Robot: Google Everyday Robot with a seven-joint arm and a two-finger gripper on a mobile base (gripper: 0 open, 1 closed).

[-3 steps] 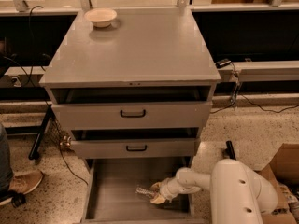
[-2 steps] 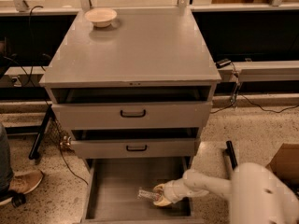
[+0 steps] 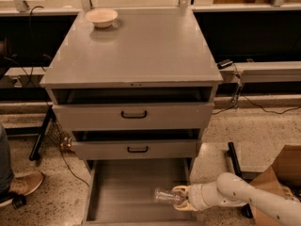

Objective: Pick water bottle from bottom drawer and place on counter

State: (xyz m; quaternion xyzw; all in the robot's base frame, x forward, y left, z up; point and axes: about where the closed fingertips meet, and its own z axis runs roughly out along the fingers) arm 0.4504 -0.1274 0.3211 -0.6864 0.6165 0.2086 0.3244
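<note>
The water bottle (image 3: 167, 196) is small, clear and ribbed. It lies on its side over the right part of the bottom drawer's grey floor (image 3: 127, 187). The drawer is pulled fully open. My gripper (image 3: 180, 197) reaches in from the right over the drawer's right wall and is shut on the bottle's right end. My white arm (image 3: 235, 197) runs off to the lower right. The counter (image 3: 136, 46) is the broad grey cabinet top above.
A pale bowl (image 3: 101, 17) sits on the counter's back left. Two upper drawers with black handles (image 3: 134, 114) stand slightly open. A cardboard box (image 3: 282, 173) is at the right, a person's shoe (image 3: 19, 185) at the left on the speckled floor.
The arm has drawn back to the right and the gripper with the bottle has shifted right, toward the drawer's right wall.
</note>
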